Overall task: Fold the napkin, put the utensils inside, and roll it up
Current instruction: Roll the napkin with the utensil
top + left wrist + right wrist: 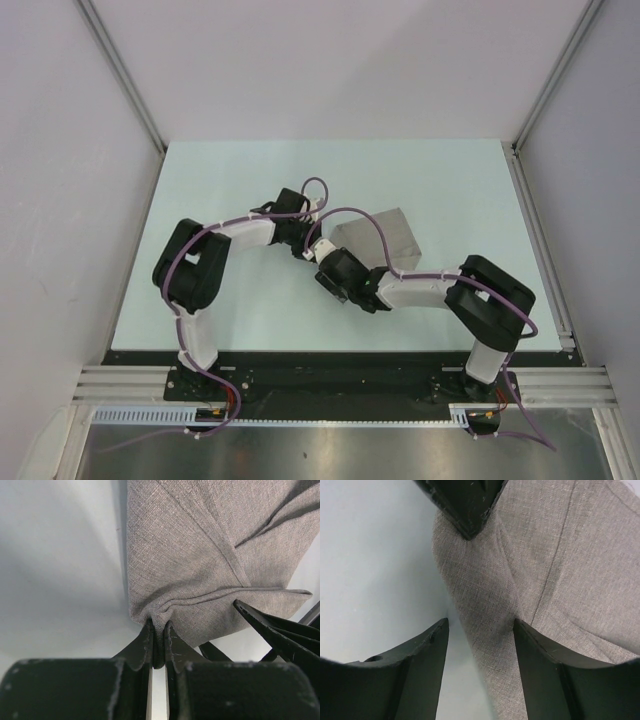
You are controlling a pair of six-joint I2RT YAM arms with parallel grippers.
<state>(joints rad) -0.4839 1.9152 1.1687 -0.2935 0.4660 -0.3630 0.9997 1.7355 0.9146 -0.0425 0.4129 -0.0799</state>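
Note:
The napkin point(392, 236) is a plain grey cloth, folded and lying right of the table's middle. In the left wrist view the napkin point(200, 545) shows folds and creases, and my left gripper point(159, 626) is shut on its near corner, bunching the cloth. My right gripper point(480, 621) is open, its jaws either side of the napkin's point(545, 555) rounded edge. In the top view the left gripper point(308, 243) and the right gripper point(328, 262) meet at the cloth's left end. The right fingers point(280, 630) show in the left wrist view. The wooden spoon is out of view.
The pale table point(250, 170) is walled by white panels at the back and both sides, with metal frame rails point(540, 230) along the right edge. Purple cables loop over both arms above the napkin's left end.

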